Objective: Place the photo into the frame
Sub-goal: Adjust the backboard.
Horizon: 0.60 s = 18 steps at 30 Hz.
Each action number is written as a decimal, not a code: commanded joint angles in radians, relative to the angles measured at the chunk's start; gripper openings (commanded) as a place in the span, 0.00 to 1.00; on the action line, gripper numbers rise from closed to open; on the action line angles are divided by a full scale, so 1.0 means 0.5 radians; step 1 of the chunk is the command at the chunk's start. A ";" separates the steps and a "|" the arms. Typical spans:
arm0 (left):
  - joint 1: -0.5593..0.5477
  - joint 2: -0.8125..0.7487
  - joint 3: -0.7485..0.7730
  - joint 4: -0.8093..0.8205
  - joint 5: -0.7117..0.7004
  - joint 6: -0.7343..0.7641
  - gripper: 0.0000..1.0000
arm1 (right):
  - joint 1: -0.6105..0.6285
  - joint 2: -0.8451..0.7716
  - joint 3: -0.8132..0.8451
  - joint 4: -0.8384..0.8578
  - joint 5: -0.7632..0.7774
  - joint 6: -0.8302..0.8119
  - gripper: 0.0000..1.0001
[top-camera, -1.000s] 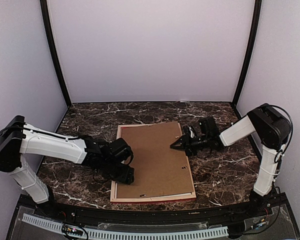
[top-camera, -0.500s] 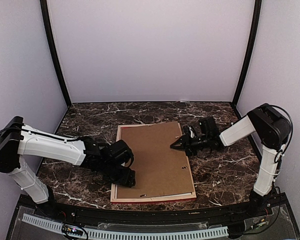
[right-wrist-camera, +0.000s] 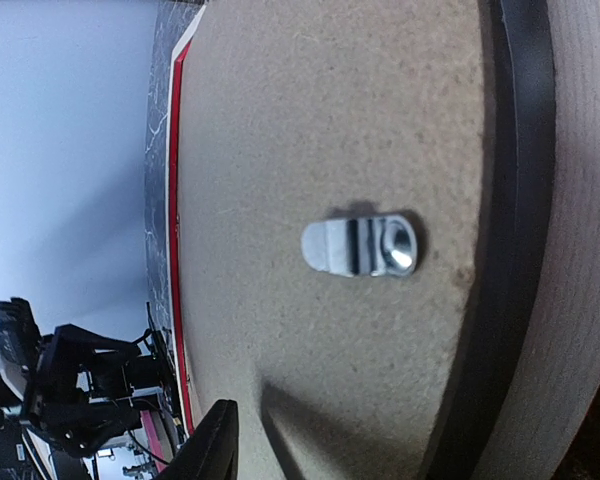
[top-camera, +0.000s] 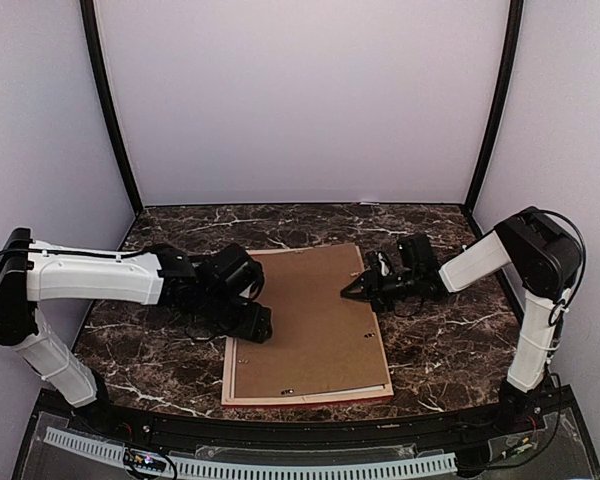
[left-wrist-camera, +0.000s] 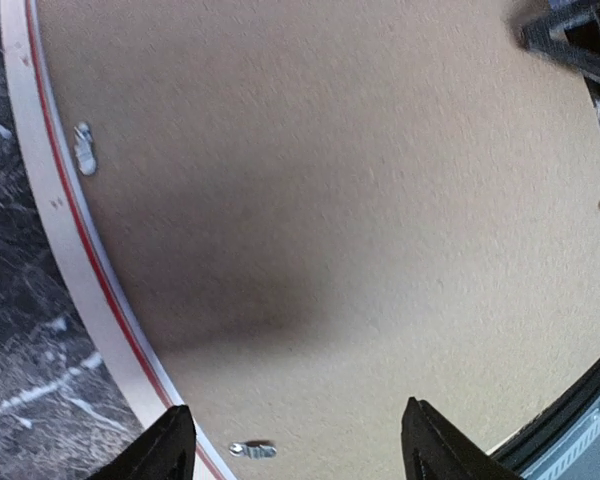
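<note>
Frame (top-camera: 305,396) lies face down in the middle of the bench (top-camera: 435,345), brown backing board (top-camera: 310,320) seated inside its pale rails, so the photo, if already in, is hidden from me. My left end effector (top-camera: 252,325) is over the board near the left rail, fingers spread and empty; whether to steady it I cannot tell. My right end effector (top-camera: 352,291) points at a metal turn clip (right-wrist-camera: 360,246); its fingers are partly open

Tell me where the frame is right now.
Top view: the frame lies face down at the centre of the table, brown backing board up, with the left gripper at its left edge and the right gripper at its right edge.
</note>
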 commanded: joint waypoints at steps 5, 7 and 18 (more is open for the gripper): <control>0.267 0.078 0.265 -0.014 -0.110 0.451 0.74 | 0.016 -0.021 0.070 0.012 0.003 -0.053 0.37; 0.312 0.150 0.338 -0.005 -0.122 0.521 0.74 | 0.015 -0.014 0.073 0.019 0.001 -0.048 0.37; 0.482 0.480 0.542 0.030 -0.158 0.635 0.74 | 0.017 0.000 0.082 0.011 -0.008 -0.056 0.37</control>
